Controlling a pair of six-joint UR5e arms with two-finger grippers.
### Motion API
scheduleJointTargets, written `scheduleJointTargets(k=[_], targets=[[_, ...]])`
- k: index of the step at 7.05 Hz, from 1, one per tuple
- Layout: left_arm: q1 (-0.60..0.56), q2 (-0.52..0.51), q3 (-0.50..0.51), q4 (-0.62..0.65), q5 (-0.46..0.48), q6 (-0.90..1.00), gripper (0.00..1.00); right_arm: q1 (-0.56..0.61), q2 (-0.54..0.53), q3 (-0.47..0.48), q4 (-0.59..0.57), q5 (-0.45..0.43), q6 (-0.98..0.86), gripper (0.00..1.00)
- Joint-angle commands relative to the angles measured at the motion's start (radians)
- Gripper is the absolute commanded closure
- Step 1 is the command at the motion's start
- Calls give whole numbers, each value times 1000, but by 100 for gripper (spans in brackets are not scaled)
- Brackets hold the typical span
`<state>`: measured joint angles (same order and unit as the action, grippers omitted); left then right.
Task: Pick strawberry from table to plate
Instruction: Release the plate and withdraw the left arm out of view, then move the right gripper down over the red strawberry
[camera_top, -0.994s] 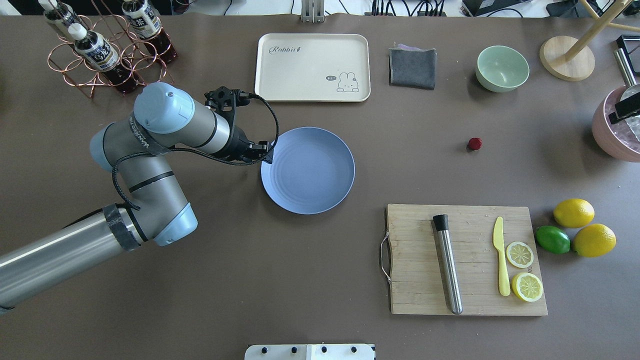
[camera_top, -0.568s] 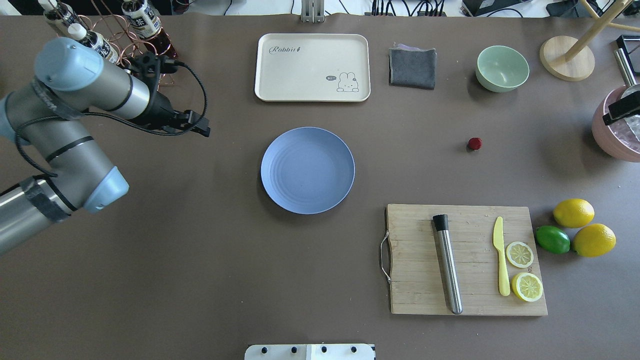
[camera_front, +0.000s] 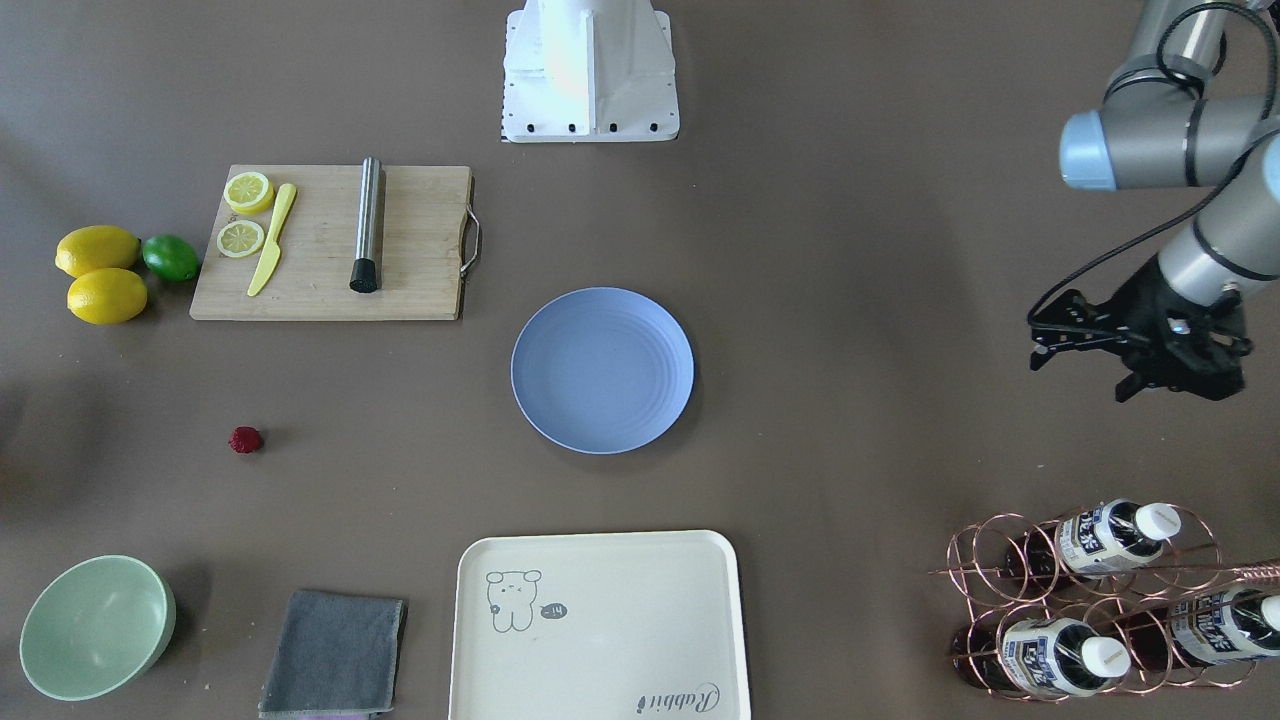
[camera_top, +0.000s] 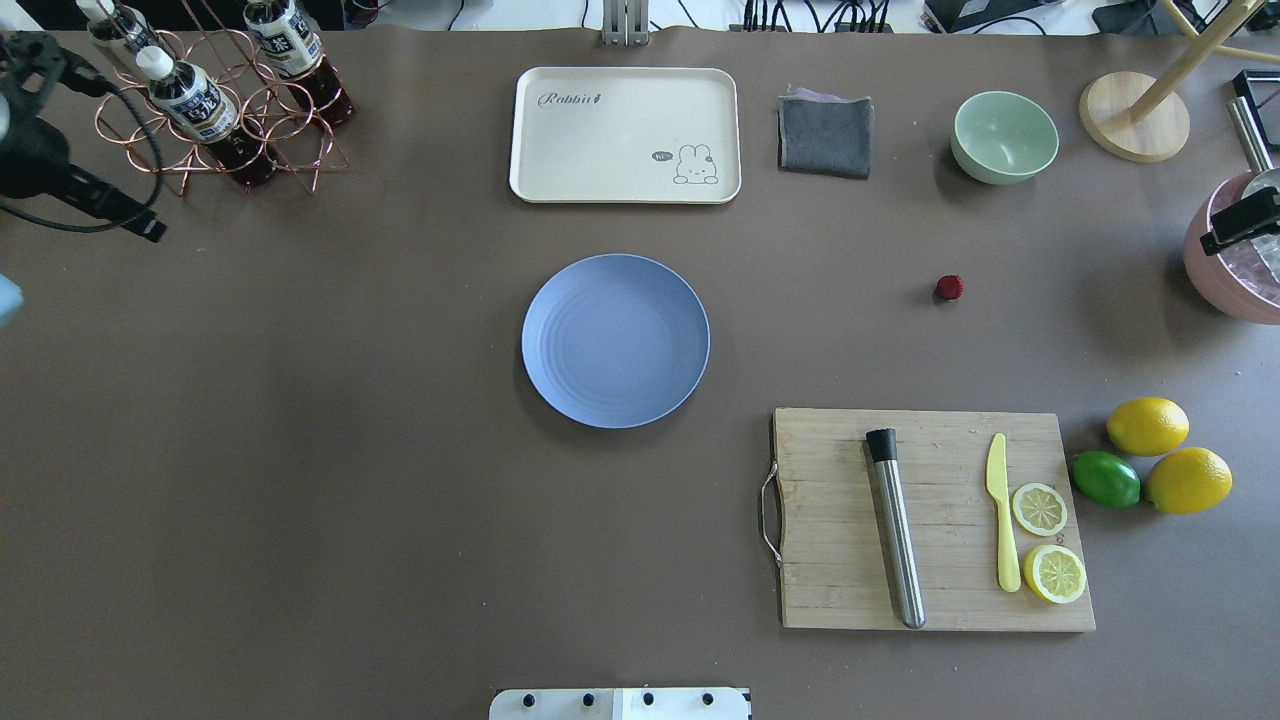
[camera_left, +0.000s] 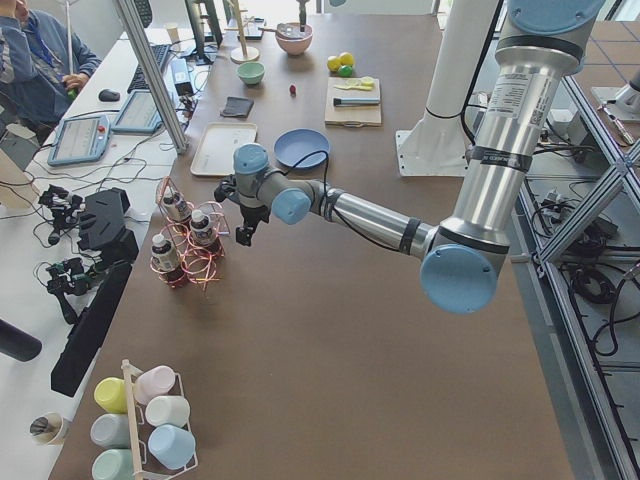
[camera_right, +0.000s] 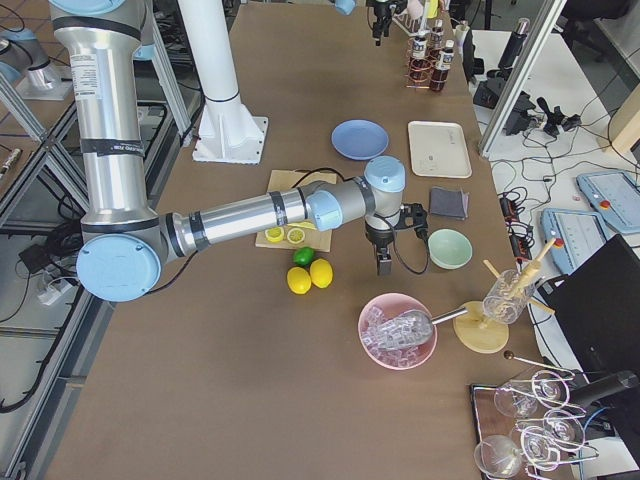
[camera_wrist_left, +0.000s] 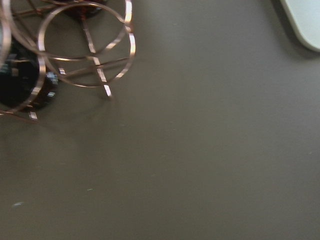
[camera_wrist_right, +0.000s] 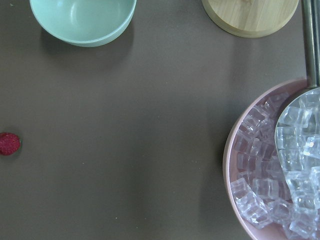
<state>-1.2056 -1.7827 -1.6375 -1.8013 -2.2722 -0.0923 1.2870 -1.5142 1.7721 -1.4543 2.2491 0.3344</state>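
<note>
The strawberry (camera_top: 949, 288) (camera_front: 245, 440) is a tiny dark red fruit lying on the grey-brown table (camera_top: 400, 520), well right of the plate. It also shows at the left edge of the right wrist view (camera_wrist_right: 8, 144). The periwinkle plate (camera_top: 615, 340) (camera_front: 602, 370) sits mid-table with nothing on it. My left gripper (camera_top: 146, 229) (camera_front: 1038, 342) hovers at the far left, beside the bottle rack, its fingers apart and holding nothing. My right gripper (camera_top: 1212, 241) (camera_right: 383, 265) hangs over the pink ice bowl's near rim; it is wide open.
A pink bowl of ice (camera_wrist_right: 270, 165) and a green bowl (camera_top: 1004, 137) flank the strawberry's side. A cutting board (camera_top: 830, 520) holds a steel muddler, a yellow knife and lemon slices. Lemons and a lime (camera_top: 1105, 479) lie to its right. A cream tray (camera_top: 625, 135), grey cloth (camera_top: 825, 135) and copper bottle rack (camera_top: 215, 120) line the far edge.
My left arm has swung away from the plate's left rim to the table's far left, by the bottle rack. The strawberry and plate have not moved.
</note>
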Motion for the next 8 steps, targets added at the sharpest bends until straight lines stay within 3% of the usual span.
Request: scheduleJointTargets(k=[1,4,6,8], targets=[[-248,93,7,190,-46,474,2,-3,0,-6,0,1,0,0],[-384,179,54,252,-35,513,2,-20,0,-26,34,-15,2,0],[-391,193,53,251,-30,519,2,-130,14,-42,125,-102,218,0],[-393,198,50,250,-35,520,2,-248,156,-213,282,-140,436,0]])
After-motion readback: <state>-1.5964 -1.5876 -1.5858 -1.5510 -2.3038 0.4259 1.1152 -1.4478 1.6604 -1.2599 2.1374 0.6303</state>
